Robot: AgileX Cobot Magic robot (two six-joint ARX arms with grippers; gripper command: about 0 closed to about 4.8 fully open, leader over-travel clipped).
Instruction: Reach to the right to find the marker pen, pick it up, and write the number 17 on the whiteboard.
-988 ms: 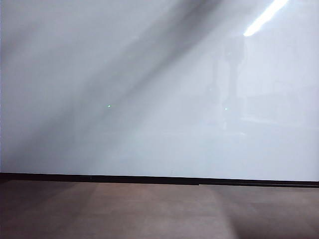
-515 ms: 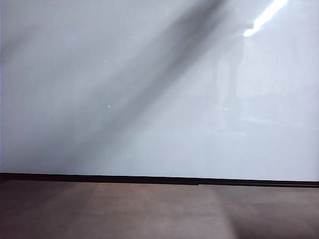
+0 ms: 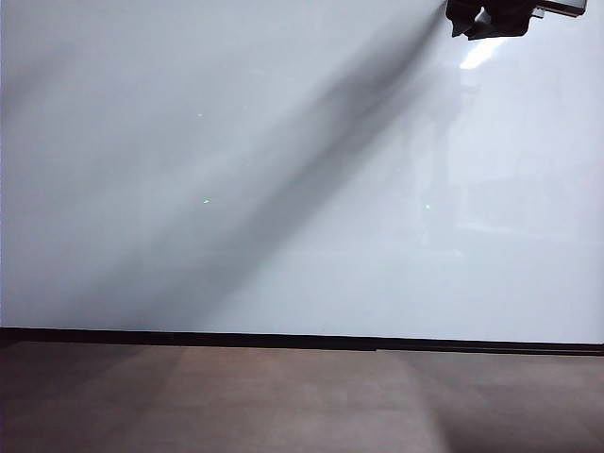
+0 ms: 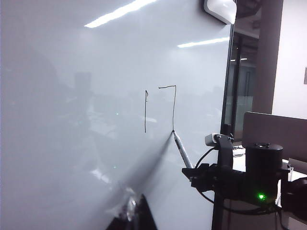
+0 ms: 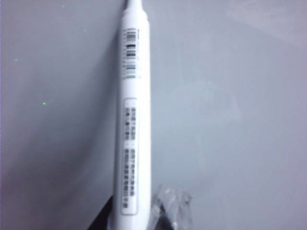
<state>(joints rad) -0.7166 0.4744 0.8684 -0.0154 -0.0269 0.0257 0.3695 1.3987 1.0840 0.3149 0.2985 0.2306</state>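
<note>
The marker pen (image 5: 133,120), gripped in our right pincer (image 4: 194,172), finishes the 7 (image 4: 170,106) on the whiteboard (image 4: 72,120); 17 looks complete. Left pincer's (image 4: 136,215) state we cannot tell.

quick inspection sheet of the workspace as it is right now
surface: whiteboard glossy, marked with a 1 and a 7; brown-grey ledge below it bare
job's things: marker pen white, tip touching the board at the foot of the 7
clutter: nothing seen
grippers: right gripper shut on marker pen, near the board's edge; left gripper away from the writing, only its dark tip shows, state unclear
cables: black cable looping by the right arm's wrist
surroundings: ceiling light reflections on the board, glass partition beyond
</note>
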